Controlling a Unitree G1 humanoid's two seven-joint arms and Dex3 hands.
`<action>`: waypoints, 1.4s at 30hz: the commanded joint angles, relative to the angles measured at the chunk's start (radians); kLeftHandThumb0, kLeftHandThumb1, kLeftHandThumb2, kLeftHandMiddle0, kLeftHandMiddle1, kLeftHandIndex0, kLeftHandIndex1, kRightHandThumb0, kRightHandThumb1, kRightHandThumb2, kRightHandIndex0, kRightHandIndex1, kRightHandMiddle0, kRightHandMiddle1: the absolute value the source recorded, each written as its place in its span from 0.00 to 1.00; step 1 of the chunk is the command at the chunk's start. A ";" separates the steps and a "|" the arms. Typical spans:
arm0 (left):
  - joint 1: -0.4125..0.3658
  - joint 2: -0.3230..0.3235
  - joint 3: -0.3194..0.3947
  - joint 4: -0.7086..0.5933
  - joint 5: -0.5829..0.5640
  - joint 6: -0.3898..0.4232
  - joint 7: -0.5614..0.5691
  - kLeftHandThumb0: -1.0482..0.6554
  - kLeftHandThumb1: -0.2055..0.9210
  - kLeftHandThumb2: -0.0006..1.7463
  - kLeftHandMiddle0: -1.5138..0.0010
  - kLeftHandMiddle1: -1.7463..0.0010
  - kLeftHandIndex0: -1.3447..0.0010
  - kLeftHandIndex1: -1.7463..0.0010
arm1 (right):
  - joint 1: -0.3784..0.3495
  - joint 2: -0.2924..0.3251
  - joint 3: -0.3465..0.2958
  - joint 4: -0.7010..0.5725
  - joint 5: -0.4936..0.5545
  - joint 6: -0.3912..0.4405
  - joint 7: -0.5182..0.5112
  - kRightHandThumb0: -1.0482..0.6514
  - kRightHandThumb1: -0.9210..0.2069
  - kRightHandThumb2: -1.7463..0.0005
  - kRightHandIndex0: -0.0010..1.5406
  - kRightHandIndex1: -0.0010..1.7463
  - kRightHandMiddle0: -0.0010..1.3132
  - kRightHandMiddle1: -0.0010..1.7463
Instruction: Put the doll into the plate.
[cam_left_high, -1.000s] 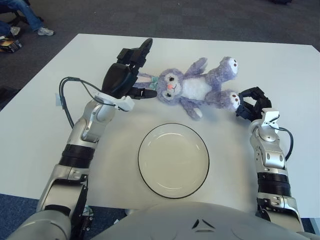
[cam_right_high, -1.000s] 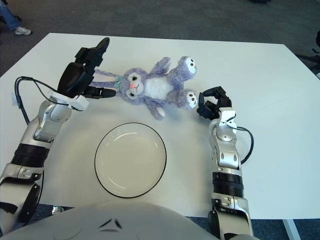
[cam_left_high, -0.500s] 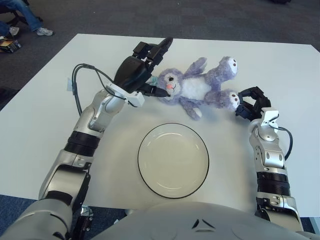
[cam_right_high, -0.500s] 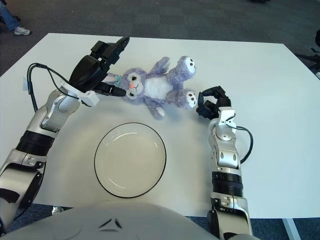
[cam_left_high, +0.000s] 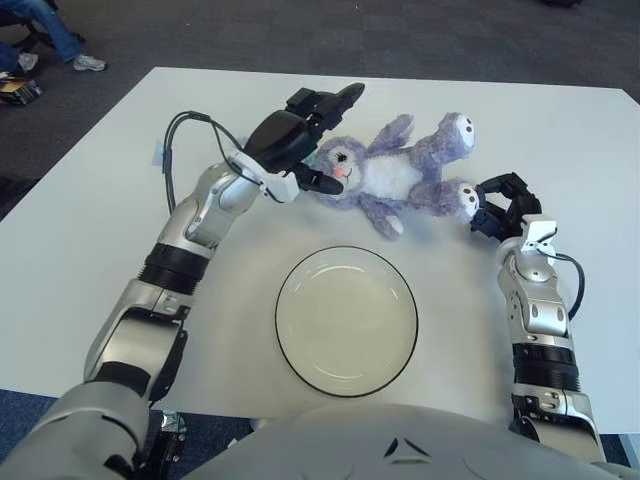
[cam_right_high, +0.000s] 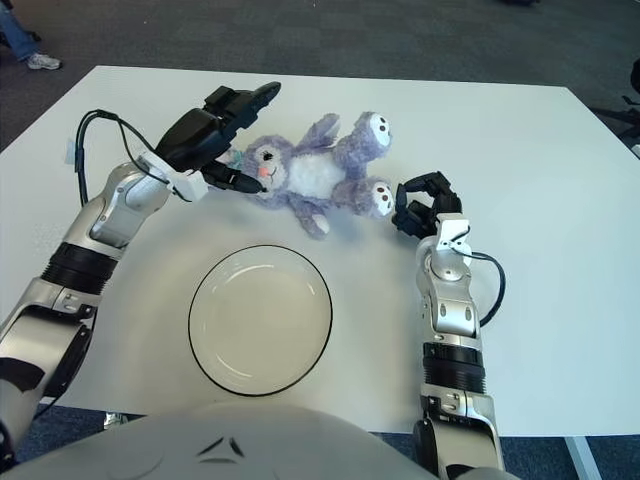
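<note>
Left hand: reaches from the left side over the doll's head, fingers spread, upper fingers extended above the head, thumb below at the face; around the head but not closed on it, cannot tell if touching.
Left arm: stretched diagonally across the table toward the far centre, elbow low, black cable looping off the forearm.
Right hand: just beside the doll's lower foot, on its right side, fingers curled, holding nothing; contact with the foot cannot be told.
Right arm: forearm runs straight up from the near edge, wrist bent toward the doll.
Doll: purple plush bunny with white belly, lying on its back on the table beyond the plate, head toward the left hand, feet toward the right hand, both soles up.
Plate: white, dark rim, near centre of the table between the arms, nothing in it, apart from the doll.
Table: white.
</note>
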 joint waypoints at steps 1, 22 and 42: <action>-0.039 -0.003 -0.026 0.019 -0.008 0.013 -0.046 0.06 0.98 0.16 0.99 0.77 1.00 0.94 | 0.032 0.013 0.014 0.044 -0.006 0.058 0.008 0.37 0.32 0.42 0.68 1.00 0.33 1.00; -0.131 0.006 -0.114 0.047 0.032 0.101 -0.238 0.03 1.00 0.18 1.00 0.98 1.00 1.00 | 0.036 0.020 0.011 0.036 0.001 0.056 0.010 0.37 0.34 0.41 0.68 1.00 0.34 1.00; -0.136 -0.004 -0.182 0.090 0.142 0.176 -0.229 0.00 1.00 0.28 0.98 0.99 1.00 1.00 | 0.038 0.022 0.008 0.037 0.008 0.048 0.012 0.38 0.32 0.43 0.66 1.00 0.32 1.00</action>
